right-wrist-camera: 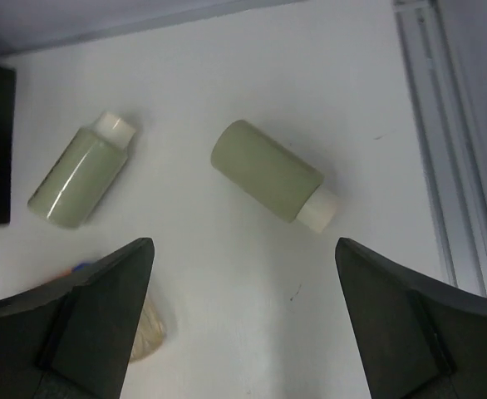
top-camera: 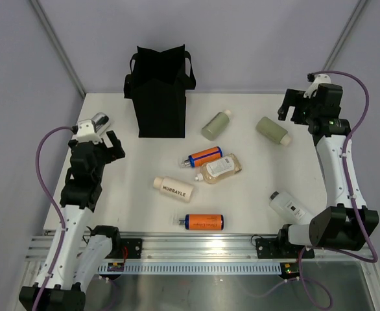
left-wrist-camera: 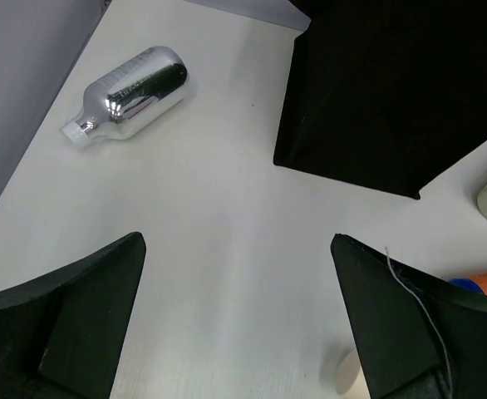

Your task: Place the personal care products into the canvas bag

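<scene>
Left tool [left-wrist-camera: 237, 243] and right tool [right-wrist-camera: 243, 245] both spread wide, empty. Canvas bag [top-camera: 159, 91] upright on bench [top-camera: 125, 207]; MURRAYLE bottle [top-camera: 174, 188] lies outside it.

Pale lilac walls [top-camera: 242, 39], white table [top-camera: 255, 188]

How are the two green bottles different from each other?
The green bottle nearer the bag looks flat-sided and shiny, with its cap at the far end. The other green bottle looks round and dull, with its cap at the near end. Both are sage green with pale caps, lying down outside the bag.
</scene>
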